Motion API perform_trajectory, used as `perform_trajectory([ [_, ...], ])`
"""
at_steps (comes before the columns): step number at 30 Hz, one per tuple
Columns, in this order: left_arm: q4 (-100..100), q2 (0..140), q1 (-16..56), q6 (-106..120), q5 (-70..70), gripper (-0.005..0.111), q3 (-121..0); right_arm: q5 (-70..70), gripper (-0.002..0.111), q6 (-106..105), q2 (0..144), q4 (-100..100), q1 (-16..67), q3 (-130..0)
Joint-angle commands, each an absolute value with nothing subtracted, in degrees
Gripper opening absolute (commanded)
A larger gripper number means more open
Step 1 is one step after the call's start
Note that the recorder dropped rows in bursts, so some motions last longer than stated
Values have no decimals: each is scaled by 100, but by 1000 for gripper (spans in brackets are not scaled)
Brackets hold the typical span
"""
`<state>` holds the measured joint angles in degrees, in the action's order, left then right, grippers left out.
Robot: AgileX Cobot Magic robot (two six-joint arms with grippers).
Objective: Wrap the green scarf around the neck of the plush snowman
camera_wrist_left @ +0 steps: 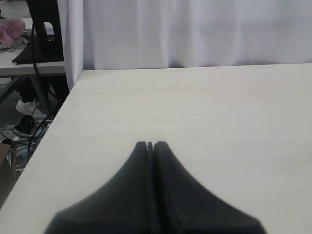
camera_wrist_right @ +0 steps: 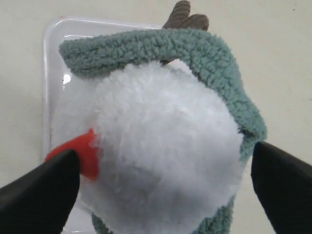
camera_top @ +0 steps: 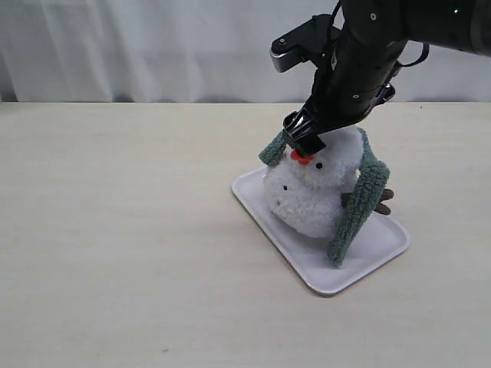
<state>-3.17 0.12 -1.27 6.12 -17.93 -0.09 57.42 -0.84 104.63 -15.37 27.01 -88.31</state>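
The plush snowman [camera_top: 307, 201] sits on a white tray [camera_top: 372, 253], orange nose [camera_top: 301, 157] facing front-left. The green scarf [camera_top: 360, 205] lies over the back of its neck. One end hangs down the right side to the tray and the other pokes out at the left [camera_top: 272, 150]. My right gripper [camera_top: 307, 142] hovers over the head, open wide. In the right wrist view its fingers [camera_wrist_right: 41, 195] stand either side of the white head [camera_wrist_right: 161, 161], with the scarf [camera_wrist_right: 209, 53] curving behind. My left gripper [camera_wrist_left: 151, 145] is shut and empty over bare table.
A brown twig arm [camera_top: 382, 201] sticks out behind the scarf's hanging end. White curtains close the table's far side. In the left wrist view the table's edge [camera_wrist_left: 53, 122] drops off to a floor with cables and a desk.
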Motion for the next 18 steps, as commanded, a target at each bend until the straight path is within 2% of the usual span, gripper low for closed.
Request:
perform_trajectory([
  [1,-304,0,-137,574,-1754,0,0,5974,89,-986,10430,-575,2665,-8822],
  [12,-304,0,-137,574,-1754,0,0,5924,90,-1360,10459,-449,2665,-8822],
  [13,-304,0,-137,574,-1754,0,0,5924,93,-1181,10459,-551,2665,-8822],
  [14,-304,0,-137,574,-1754,0,0,5924,103,-974,10473,-729,2665,-8822],
  [15,-304,0,-137,574,-1754,0,0,5956,109,-947,10480,-820,2665,-8822],
  [18,-304,0,-137,574,-1754,0,0,6031,109,-947,10480,-840,2665,-8822],
])
